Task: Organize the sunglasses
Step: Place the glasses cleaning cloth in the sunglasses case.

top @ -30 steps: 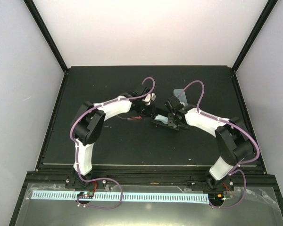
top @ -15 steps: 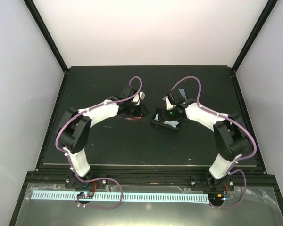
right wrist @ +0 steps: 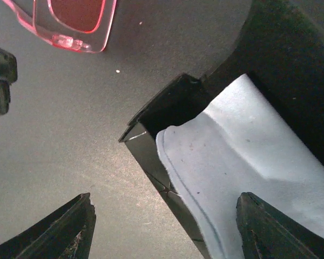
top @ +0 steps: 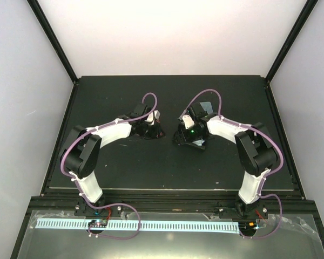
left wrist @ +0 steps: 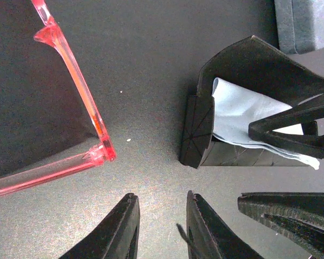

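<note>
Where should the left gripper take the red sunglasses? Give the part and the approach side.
Probably the thin straight bar of the red sunglasses, beside its corner. That end lies nearest the left gripper and apart from the black case. Come down from the gripper's side, one finger on each side of the bar.

In the left wrist view, the left and top edges are cutting off the red sunglasses (left wrist: 82,93), leaving one arm and part of the frame. The right edge is cropping the black case (left wrist: 202,137) and its cloth (left wrist: 240,116). The pale blue case (left wrist: 305,21) is showing only a corner. Bottom edges are truncating the left fingers (left wrist: 121,232) and right fingers (right wrist: 65,232). From above, both wrists are masking items on the table (top: 124,167).
</note>
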Available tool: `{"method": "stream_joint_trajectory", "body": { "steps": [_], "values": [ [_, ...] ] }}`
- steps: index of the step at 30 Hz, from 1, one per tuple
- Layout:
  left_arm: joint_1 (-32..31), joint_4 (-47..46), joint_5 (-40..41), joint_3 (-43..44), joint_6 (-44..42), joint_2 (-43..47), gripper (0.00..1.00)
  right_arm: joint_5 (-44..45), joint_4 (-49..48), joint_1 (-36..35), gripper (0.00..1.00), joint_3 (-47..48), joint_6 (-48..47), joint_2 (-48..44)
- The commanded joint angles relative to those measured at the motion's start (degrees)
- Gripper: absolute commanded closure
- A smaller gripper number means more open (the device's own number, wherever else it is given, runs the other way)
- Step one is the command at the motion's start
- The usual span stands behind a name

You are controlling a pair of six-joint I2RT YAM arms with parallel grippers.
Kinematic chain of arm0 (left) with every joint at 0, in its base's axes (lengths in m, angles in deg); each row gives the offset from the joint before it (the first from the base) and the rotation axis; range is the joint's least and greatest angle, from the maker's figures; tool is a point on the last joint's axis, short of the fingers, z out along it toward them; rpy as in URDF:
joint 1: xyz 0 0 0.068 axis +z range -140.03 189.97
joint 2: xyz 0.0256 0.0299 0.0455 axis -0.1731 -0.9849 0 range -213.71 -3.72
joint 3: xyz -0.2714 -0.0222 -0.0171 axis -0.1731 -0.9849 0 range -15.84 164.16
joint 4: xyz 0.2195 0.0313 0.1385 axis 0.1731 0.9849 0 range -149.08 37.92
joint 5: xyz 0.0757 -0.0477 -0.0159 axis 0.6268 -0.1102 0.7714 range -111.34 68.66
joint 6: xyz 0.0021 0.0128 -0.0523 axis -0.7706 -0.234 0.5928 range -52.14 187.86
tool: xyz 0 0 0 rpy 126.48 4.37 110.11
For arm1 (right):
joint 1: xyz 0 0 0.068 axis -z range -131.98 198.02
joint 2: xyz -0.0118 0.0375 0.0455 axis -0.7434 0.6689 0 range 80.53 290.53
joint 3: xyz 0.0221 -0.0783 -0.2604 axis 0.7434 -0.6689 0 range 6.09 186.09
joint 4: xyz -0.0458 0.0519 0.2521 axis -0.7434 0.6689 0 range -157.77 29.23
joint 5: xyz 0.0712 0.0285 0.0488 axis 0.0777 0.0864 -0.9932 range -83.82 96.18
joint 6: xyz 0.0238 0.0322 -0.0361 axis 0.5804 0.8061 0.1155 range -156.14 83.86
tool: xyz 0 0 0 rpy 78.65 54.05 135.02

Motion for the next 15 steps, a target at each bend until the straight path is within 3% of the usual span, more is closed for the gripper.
{"method": "stream_joint_trajectory", "body": {
  "steps": [1, 9, 15],
  "values": [
    [0.8, -1.9, -1.0, -0.7, -0.5, 2.5, 0.77, -2.5, 1.6, 0.3, 0.27, 0.9, -2.7, 1.6],
    [1.2, -1.7, -0.7, -1.0, -0.5, 3.5, 0.77, -2.7, 1.7, 0.3, 0.27, 0.9, -2.9, 3.1],
    [1.2, -1.6, -0.4, -1.0, -0.4, 3.8, 0.77, 1.8, 2.0, 0.3, 0.25, 1.0, -2.5, -1.4]
  ]
}}
